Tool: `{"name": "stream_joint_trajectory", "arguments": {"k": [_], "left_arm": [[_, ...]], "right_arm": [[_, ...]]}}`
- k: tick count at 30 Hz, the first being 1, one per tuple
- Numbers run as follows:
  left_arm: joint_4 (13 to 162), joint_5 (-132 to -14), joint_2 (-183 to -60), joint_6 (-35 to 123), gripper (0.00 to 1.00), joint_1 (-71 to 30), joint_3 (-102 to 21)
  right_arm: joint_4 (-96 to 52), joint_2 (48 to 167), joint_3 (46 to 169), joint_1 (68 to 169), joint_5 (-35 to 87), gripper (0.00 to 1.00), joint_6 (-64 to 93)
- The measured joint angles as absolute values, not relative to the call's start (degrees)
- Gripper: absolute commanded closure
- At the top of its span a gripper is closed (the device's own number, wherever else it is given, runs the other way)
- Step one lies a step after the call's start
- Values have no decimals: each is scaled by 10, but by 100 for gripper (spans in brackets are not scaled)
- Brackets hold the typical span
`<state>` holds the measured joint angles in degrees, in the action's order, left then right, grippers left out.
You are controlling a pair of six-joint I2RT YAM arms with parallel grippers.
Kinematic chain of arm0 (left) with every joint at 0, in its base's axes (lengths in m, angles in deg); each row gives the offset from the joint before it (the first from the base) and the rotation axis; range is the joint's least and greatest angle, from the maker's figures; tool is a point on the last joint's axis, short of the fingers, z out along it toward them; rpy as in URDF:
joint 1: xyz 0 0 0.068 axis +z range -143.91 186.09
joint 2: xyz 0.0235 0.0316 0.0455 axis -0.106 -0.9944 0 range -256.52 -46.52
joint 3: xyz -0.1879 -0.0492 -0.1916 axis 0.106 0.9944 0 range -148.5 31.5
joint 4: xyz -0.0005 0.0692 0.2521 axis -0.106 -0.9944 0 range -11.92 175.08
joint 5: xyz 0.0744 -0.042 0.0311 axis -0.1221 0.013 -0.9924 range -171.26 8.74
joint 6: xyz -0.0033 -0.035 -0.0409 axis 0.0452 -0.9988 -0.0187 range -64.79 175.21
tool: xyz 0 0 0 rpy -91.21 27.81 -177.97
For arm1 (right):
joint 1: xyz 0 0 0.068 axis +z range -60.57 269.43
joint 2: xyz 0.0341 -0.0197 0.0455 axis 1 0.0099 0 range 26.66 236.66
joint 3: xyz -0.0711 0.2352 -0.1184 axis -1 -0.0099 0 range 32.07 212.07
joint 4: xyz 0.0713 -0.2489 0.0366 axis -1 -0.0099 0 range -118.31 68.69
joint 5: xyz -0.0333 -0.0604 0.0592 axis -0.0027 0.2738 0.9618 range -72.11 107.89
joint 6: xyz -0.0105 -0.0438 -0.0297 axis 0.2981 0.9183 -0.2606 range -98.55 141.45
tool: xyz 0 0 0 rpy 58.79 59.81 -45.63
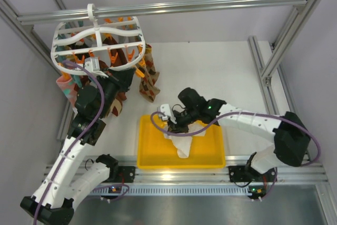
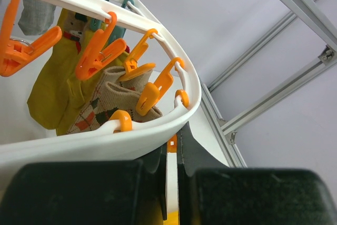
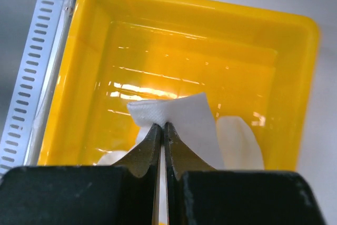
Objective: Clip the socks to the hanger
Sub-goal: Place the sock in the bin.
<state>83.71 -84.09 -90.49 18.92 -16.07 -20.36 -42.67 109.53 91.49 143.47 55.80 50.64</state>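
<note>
yellow tray (image 1: 150, 154): near edge of the desk, centre, glossy inside | brown-orange patterned socks (image 1: 150, 84): hanging above the far-left part, toes down | pink sock (image 1: 65, 89): hanging by the left edge | yellow sock (image 2: 50, 90): hanging beside the patterned ones | aluminium rail (image 1: 184, 6): across the far edge | slotted strip (image 1: 210, 189): along the near edge

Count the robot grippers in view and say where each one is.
2. The left gripper is up at the hanger, by its rim; the right gripper is over the yellow tray, pinching a white sock. None seems hidden.
</note>
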Motion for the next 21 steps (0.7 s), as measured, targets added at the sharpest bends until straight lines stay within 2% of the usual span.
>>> {"name": "stream_joint_trajectory", "arguments": {"k": [4,7,8,11,13,17,21], "left_arm": [[837,-841,-905,189,100,-161,-204],[837,-841,-905,189,100,-161,-204],[837,-841,-905,189,100,-161,-204],[836,-841,-905,189,100,-161,-204],[836,-841,-905,189,100,-161,-204],[836,-841,-905,189,100,-161,-204],[836,-841,-903,189,100,-161,-201]], "right_arm": [[-407,1187,932,1495,531,100,534],[-393,1243,953,1529,509,74,543],[-390,1259,964,1538,502,53,548],[-380,1276,979,1550,486,40,558],[-374,1275,979,1553,471,40,565],[-379,1276,981,1553,444,48,566],[-402,1285,1017,1553,432,48,552]]}}
